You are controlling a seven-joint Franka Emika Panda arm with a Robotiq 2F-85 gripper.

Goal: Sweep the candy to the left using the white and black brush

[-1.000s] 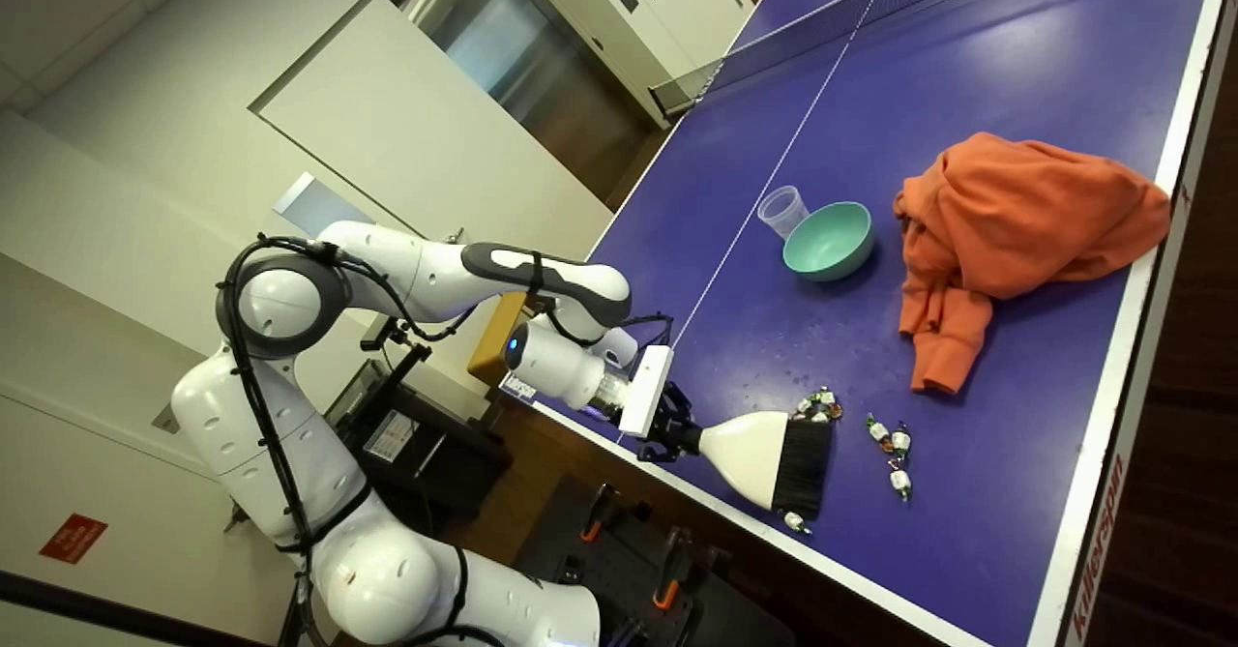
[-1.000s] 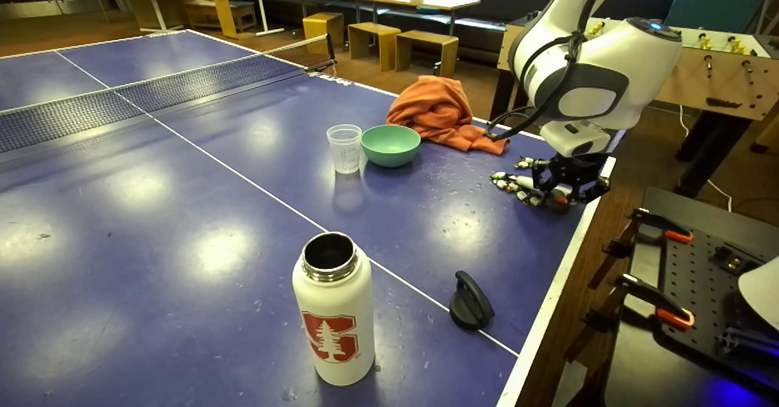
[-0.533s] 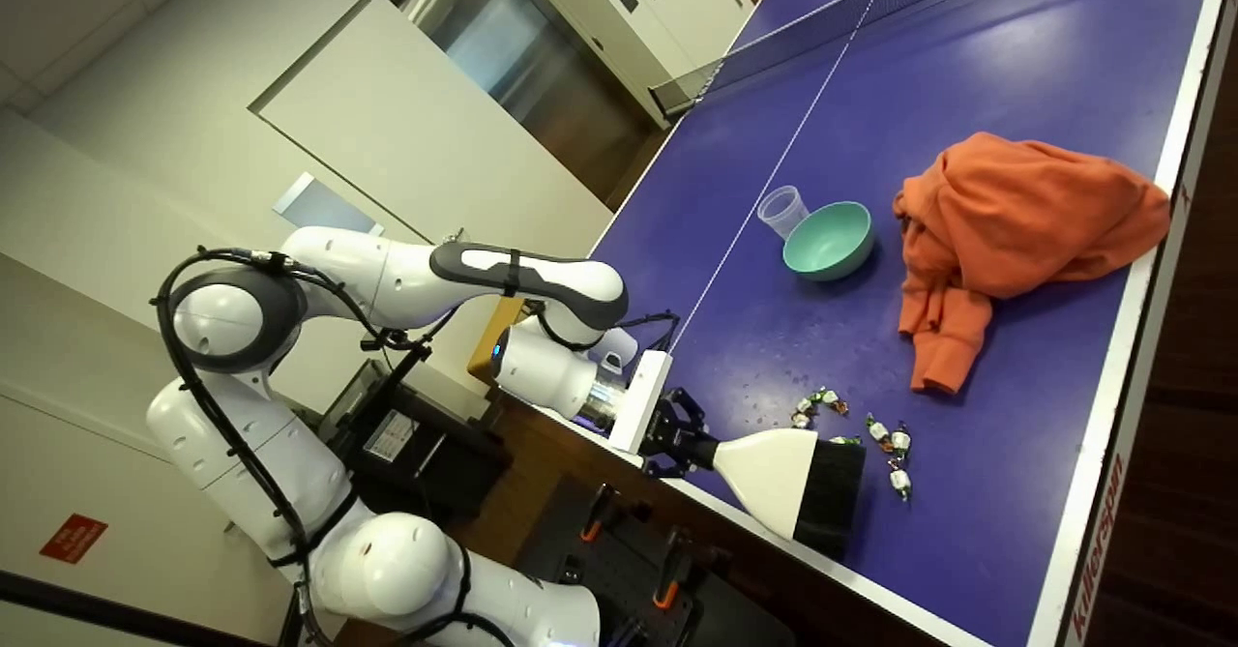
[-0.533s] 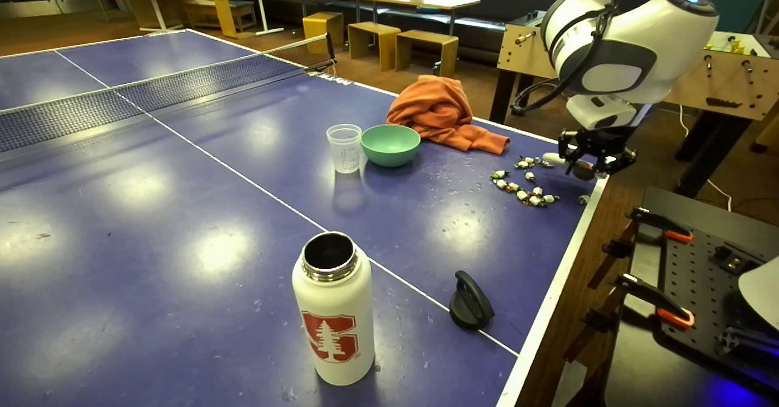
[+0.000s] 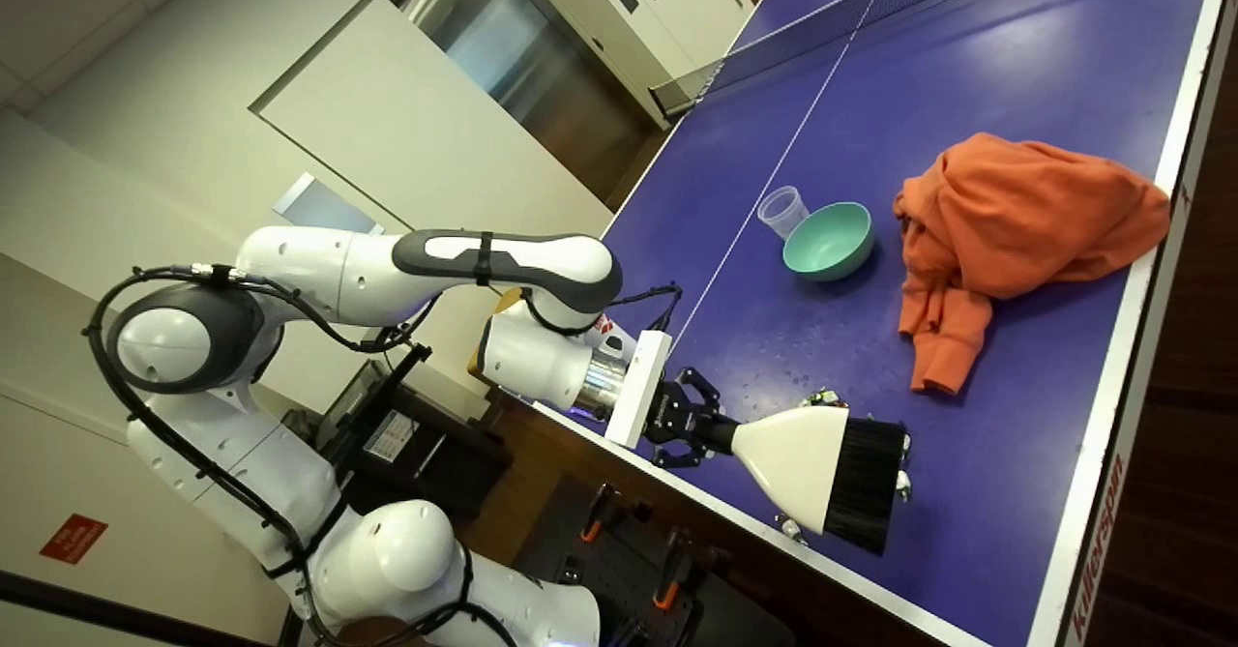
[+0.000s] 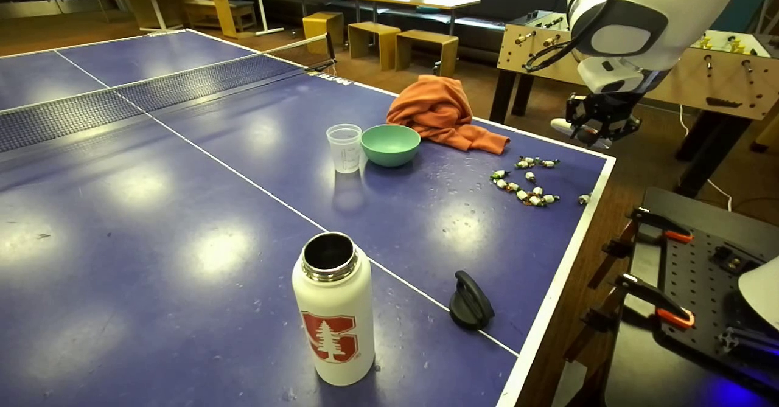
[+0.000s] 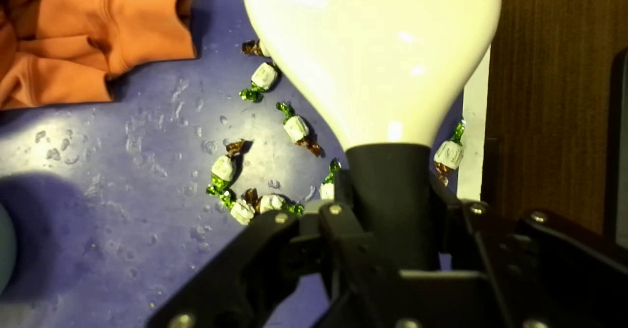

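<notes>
1. Black and jointed, the end effector (image 7: 392,195) has its fingers drawn in snugly on the dark handle of the glossy white and black hand brush (image 5: 808,463), which flares to a broad row of dark bristles. Taking up the tool can be counted as done.

2. The brush seems to hang above the blue table-tennis counter (image 6: 274,157), bristles off the surface, so I judge it is between strokes.

3. Below it lies the candy (image 6: 529,176): small white-wrapped pieces with green and brown twisted ends, strung in a loose curve rather than gathered. The leftward sweep looks unfinished; how much of it is done, I cannot tell.

4. One stray piece (image 7: 448,155) lies at the white edge stripe (image 7: 473,122), apart from the others; whether it touches the paint is unclear. It likely wants its own careful stroke, lest it drop off.

5. Farther off, the crumpled orange fabric garment (image 5: 1025,221) has its cuffs near the candy without touching, and a smooth teal bowl (image 6: 391,154) stands beside a translucent plastic cup (image 6: 345,151).
</notes>
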